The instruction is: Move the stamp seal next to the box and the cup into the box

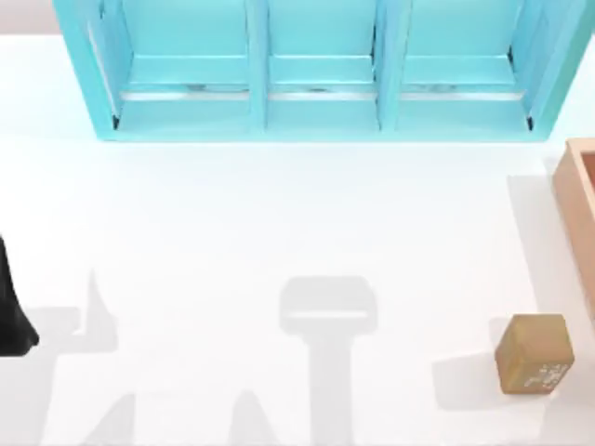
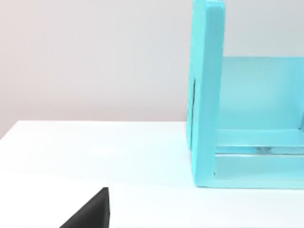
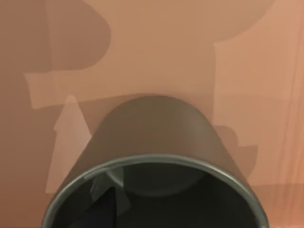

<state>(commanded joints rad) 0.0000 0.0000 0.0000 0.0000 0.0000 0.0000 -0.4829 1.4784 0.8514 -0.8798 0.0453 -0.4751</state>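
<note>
A: What is the biggest thing on the table [image 1: 279, 223]?

B: The turquoise shelf unit [image 1: 321, 70], standing along the far edge; the left wrist view shows one of its end walls rising from the white top.

A: And the box?

B: The box [image 1: 578, 200] sits at the right edge, only its wall and a bit of its floor showing. In the right wrist view its orange-brown floor lies behind the cup [image 3: 156, 142], whose open rim faces the camera.

A: Is the right gripper clamped on the cup?

B: I cannot tell; a dark shape shows inside the rim, nothing clearer.

A: The stamp seal?

B: The stamp seal [image 1: 535, 353] rests near the front right corner, just beside the box, whitish markings on its near face.

A: The left arm?

B: The left arm [image 1: 11, 311] is at the left edge; I cannot tell whether its fingers are apart or together.
</note>
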